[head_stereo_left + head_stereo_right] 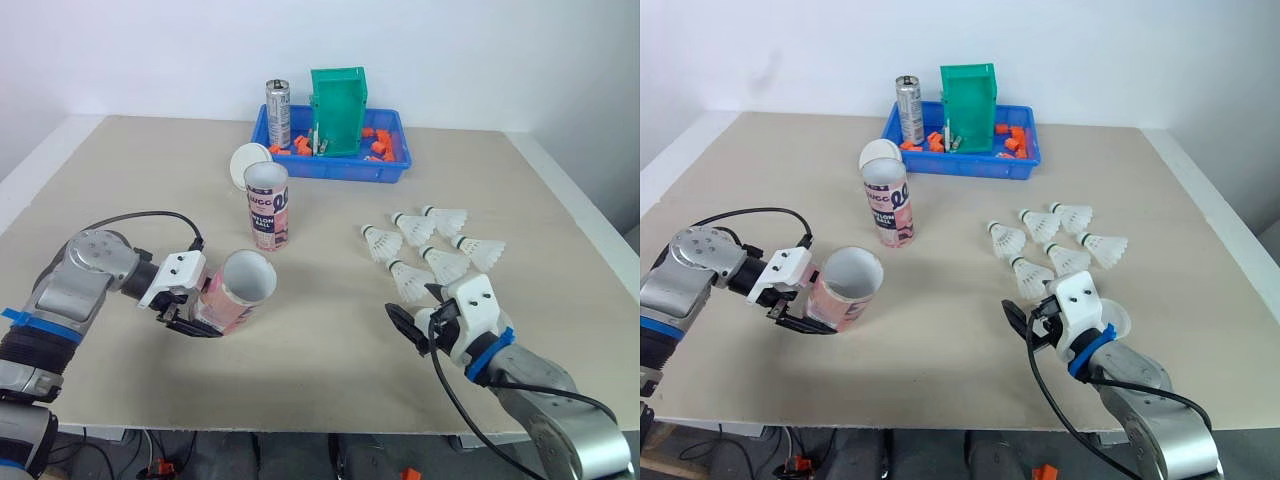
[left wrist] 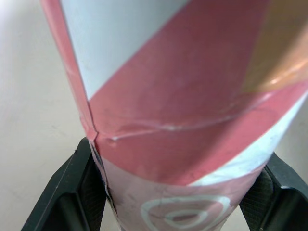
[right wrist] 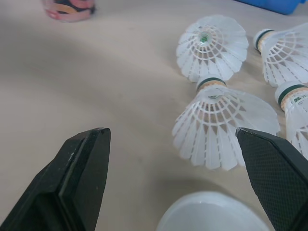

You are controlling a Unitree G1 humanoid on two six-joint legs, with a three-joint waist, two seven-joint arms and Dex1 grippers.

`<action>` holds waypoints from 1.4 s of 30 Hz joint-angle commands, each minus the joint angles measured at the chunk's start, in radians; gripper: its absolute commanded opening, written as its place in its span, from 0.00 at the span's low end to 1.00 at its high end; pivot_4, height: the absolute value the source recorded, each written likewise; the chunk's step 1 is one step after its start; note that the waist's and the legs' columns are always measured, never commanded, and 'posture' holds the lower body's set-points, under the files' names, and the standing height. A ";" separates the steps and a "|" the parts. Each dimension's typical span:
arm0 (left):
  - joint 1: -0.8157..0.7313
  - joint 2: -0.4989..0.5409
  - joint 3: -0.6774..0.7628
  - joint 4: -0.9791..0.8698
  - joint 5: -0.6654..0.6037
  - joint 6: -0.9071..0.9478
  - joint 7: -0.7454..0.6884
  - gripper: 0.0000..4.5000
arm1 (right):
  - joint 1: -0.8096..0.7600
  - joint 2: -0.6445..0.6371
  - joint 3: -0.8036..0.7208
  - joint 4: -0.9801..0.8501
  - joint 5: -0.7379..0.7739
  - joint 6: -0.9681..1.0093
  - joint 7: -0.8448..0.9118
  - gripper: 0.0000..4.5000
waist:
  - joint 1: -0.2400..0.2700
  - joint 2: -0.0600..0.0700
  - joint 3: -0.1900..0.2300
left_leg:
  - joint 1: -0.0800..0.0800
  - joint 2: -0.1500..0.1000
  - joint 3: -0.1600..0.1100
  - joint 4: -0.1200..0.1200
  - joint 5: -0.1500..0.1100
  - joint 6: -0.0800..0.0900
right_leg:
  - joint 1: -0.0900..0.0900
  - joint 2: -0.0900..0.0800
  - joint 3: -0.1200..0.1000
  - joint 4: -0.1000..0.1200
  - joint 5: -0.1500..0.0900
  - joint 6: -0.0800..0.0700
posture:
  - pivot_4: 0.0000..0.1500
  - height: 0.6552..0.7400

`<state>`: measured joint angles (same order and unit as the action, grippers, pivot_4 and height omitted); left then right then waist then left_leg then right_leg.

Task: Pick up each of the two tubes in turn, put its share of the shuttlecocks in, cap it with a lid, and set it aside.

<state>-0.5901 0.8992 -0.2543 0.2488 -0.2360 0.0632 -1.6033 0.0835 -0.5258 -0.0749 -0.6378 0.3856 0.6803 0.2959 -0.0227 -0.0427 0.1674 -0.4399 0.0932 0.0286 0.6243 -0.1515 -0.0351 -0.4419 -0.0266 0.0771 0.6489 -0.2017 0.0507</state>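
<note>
Already, the left gripper [image 1: 196, 312] had its fingers clamped on one tilted tube [image 1: 240, 290] over the counter [image 1: 330, 340], while the right gripper [image 1: 418, 318], fingers spread, hung beside six loose shuttlecocks [image 1: 430, 250], so nothing looked filled or capped yet.

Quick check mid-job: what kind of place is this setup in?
Most likely a lab test bench: a bare pale wooden tabletop against a plain white wall, with a blue plastic tray holding small orange parts, a green plastic bin and a silver metal can.
</note>
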 commanded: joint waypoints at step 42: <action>-0.137 0.046 -0.222 0.094 -0.038 0.019 -0.011 0.72 | -0.536 -0.162 0.195 -0.017 -0.044 -0.240 0.544 0.01 | 0.000 0.007 -0.002 | 0.001 0.000 -0.001 0.001 -0.001 0.002 | 0.001 0.002 0.000 0.001 -0.002 0.000 | 1.00 0.63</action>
<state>-0.7163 0.9390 -0.4492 0.3099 -0.2892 0.0709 -1.6161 -0.3723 -0.6793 0.0786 -0.6616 0.3500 0.4906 0.7665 -0.0229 -0.0353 0.1650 -0.4390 0.0935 0.0278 0.6258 -0.1522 -0.0330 -0.4410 -0.0249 0.0774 0.6501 -0.2037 0.0512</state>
